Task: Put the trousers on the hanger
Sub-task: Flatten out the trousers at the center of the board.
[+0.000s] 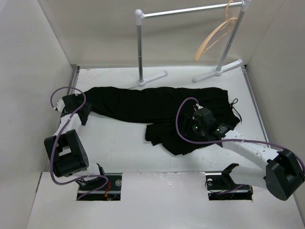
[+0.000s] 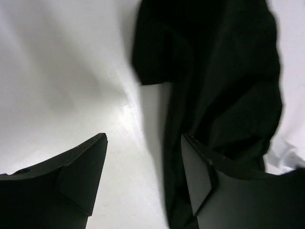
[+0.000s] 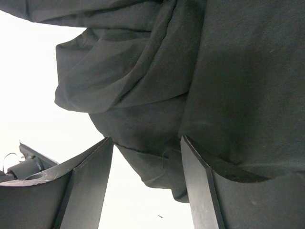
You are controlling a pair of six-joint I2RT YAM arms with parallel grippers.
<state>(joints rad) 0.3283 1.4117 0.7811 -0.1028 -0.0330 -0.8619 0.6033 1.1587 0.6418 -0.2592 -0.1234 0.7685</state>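
Trousers were spread flat, hanger hung far right | left gripper and right gripper were held wide open, nothing gripped | risk: only one cloth layer could be pinched, so a leg would be dragged.

The white table carries the black trousers, laid flat across its middle from left to right, with one part bunched in a crumpled heap toward the near side. At the far edge, the pole rack stands on its two feet.
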